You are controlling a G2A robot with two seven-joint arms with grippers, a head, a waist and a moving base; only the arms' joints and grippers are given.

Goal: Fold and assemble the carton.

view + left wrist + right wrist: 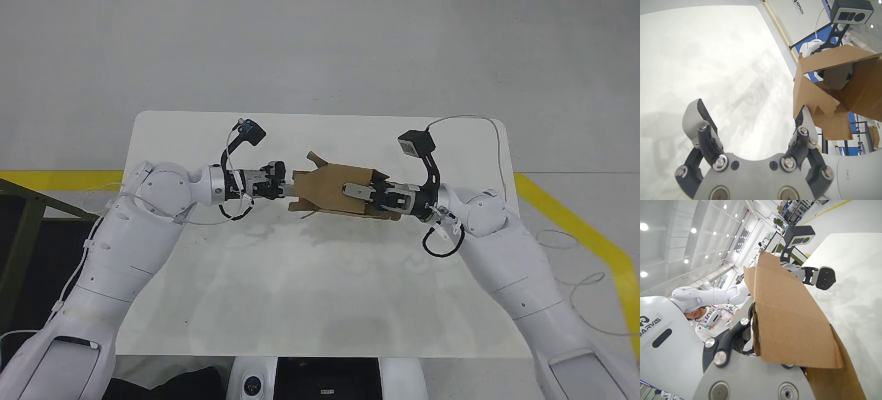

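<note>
The right gripper (362,190) clamps the carton (320,185) above the table (300,300). The left gripper (751,106) is spread wide, just touching the carton's end.

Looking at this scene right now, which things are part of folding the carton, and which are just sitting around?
Part of the job:
carton, held above the table
right gripper, clamped on the carton
left gripper, open, one finger against a carton flap

Just there:
table, under the work
yellow floor line
</note>
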